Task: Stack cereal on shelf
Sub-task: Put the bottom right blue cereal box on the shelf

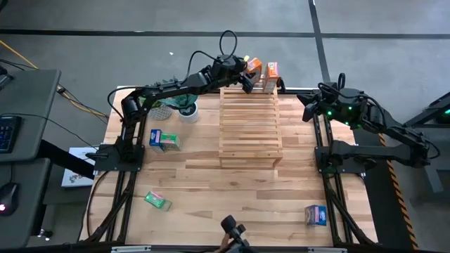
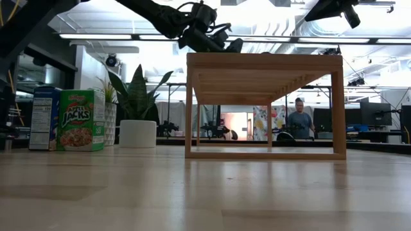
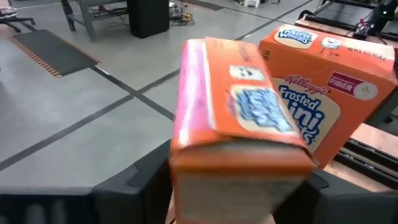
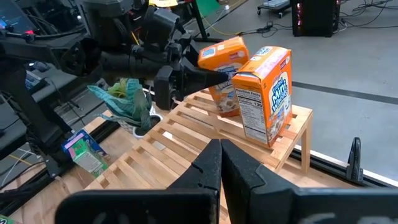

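Of 6 cereal boxes, 1 orange box (image 1: 271, 72) stood on the shelf (image 1: 250, 126). The left gripper (image 1: 248, 79) held a second orange box (image 1: 254, 67) beside it, jaws around it. 4 boxes remained on the table (image 1: 211, 190); the right gripper (image 4: 221, 163) waited closed.

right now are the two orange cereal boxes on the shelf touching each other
Cannot tell. In the right wrist view the tilted orange box at the left pincer overlaps the upright orange box, hiding any gap or contact.

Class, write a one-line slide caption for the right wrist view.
Left gripper at a tilted orange cereal box beside an upright one on the slatted shelf.
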Controlling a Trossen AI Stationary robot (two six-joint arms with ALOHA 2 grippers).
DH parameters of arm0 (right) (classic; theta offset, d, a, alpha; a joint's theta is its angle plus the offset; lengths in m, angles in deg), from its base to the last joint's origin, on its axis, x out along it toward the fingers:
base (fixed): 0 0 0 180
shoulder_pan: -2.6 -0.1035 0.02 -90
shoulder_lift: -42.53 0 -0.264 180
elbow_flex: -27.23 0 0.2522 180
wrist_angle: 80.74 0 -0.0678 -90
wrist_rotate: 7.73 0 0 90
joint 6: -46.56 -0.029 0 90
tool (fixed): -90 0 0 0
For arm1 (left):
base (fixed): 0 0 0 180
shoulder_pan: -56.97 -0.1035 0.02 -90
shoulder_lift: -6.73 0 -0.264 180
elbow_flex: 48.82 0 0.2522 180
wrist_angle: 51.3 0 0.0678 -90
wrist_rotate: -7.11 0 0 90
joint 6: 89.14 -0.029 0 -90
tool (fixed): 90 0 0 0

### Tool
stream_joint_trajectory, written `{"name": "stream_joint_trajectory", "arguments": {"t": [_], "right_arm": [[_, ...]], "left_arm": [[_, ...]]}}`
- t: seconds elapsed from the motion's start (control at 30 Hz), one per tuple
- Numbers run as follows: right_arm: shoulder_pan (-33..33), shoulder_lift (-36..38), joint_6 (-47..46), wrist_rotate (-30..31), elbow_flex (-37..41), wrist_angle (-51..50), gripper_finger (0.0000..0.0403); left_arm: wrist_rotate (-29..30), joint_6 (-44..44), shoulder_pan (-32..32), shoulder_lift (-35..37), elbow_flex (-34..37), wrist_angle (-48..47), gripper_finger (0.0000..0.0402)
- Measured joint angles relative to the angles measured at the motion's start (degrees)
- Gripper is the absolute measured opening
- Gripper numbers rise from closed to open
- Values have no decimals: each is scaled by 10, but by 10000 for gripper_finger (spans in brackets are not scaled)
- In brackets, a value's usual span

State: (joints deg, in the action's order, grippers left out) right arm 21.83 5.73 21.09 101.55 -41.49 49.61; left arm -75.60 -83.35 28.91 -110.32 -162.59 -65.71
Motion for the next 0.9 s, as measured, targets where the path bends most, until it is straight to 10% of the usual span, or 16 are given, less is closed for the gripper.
{"name": "stream_joint_trajectory", "arguments": {"t": [0.9], "right_arm": [[0,0,0,0,0,0,0]], "left_arm": [[-43,16,7,7,0,-16,230]]}}
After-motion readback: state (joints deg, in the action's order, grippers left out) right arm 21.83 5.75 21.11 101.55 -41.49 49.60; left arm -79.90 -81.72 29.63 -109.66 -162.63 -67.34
